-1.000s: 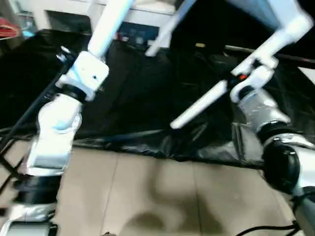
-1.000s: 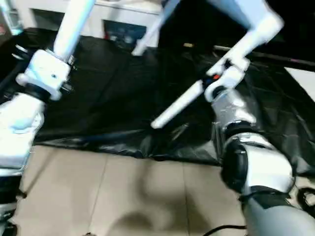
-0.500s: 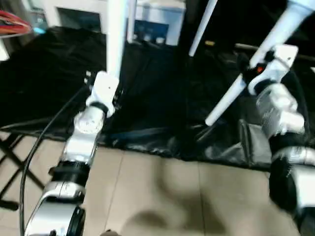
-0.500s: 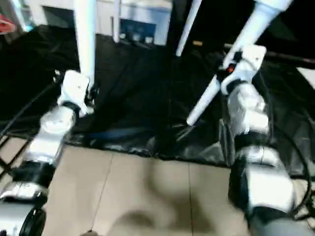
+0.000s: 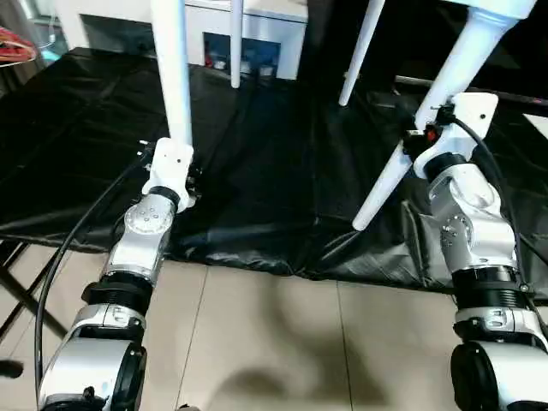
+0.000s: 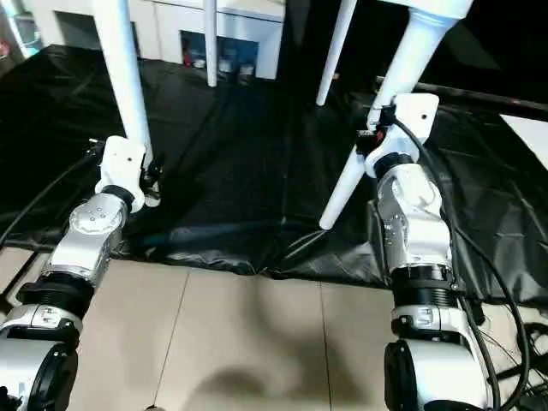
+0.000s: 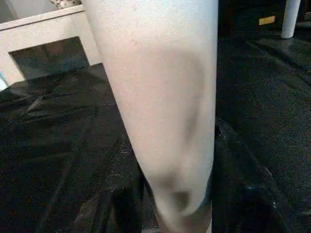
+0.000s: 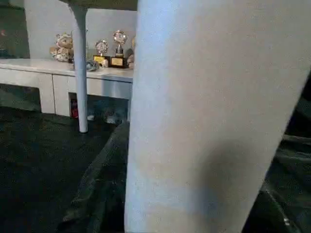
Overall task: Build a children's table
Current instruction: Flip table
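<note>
1. Left gripper (image 5: 175, 145) was clamped on a smooth white tubular leg (image 5: 171, 68), which stood nearly upright over the black-draped table (image 5: 257, 171); I saw it rise out past the frame's top.
2. Right gripper (image 5: 428, 137) was closed around a second leg (image 5: 445, 94), a tapered round tube slanting down, its narrow tip (image 5: 360, 224) near the crinkled front edge of that glossy black cloth.
3. Two more slim white legs (image 5: 235, 43) hung above the far part of the black-draped table.
4. Beyond the table I noted a white cabinet (image 8: 58, 80) carrying small trophies (image 8: 109, 53) and a plush toy (image 8: 60, 48).
5. Both silver forearms were jointed, cylindrical metal.
</note>
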